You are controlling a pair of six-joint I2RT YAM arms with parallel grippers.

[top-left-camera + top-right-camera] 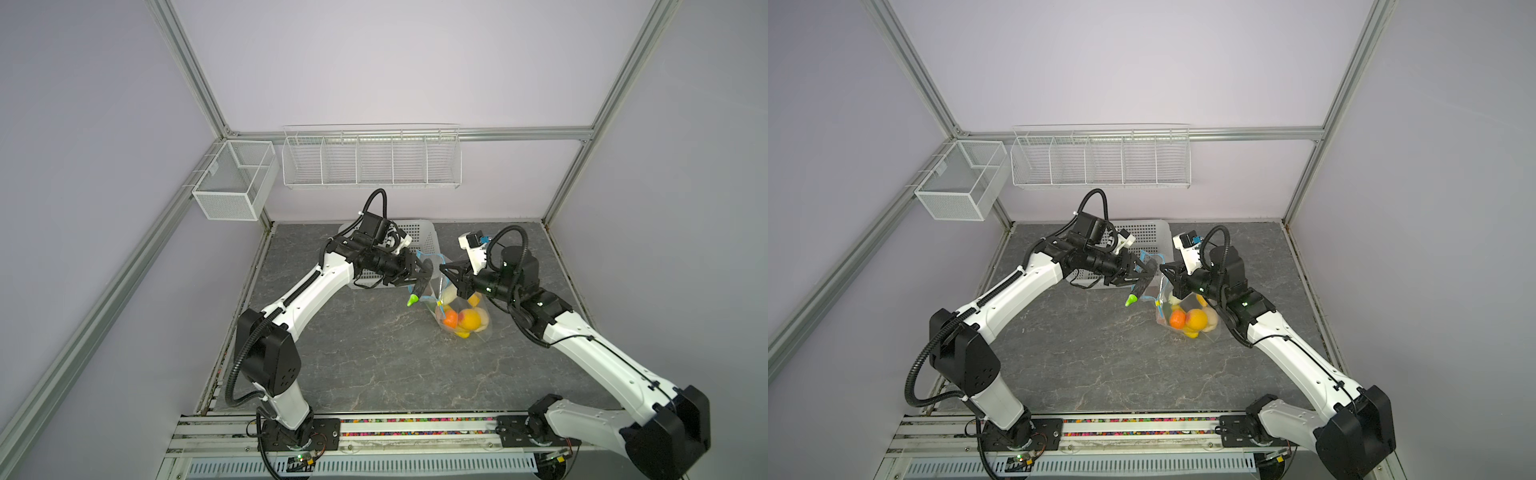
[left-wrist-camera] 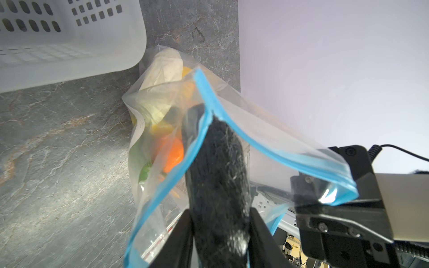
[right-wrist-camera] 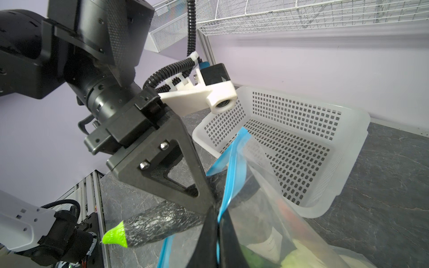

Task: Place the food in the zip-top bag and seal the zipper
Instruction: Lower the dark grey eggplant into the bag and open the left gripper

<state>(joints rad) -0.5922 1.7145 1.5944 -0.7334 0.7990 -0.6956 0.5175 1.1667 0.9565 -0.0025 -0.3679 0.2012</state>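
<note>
Loading is the step in hand: the left gripper (image 1: 423,272) is clamped on the dark eggplant piece (image 3: 162,226), whose blunt end sits just inside the mouth of the zip-top bag (image 1: 461,328), green tip outside. The right gripper (image 3: 218,232) is pinched shut on the blue zipper (image 2: 267,148), holding the mouth up over the counter (image 1: 374,353) beside the white basket (image 3: 362,120); orange, yellow and beige food (image 1: 471,319) lies in the bag's bottom. Next, I'd judge, the piece needs pushing deeper and releasing before any zipping.

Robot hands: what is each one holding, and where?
The left gripper clamps the black toy vegetable around its dark middle. The right gripper pinches the zip-top bag by the blue zipper at its mouth.
</note>
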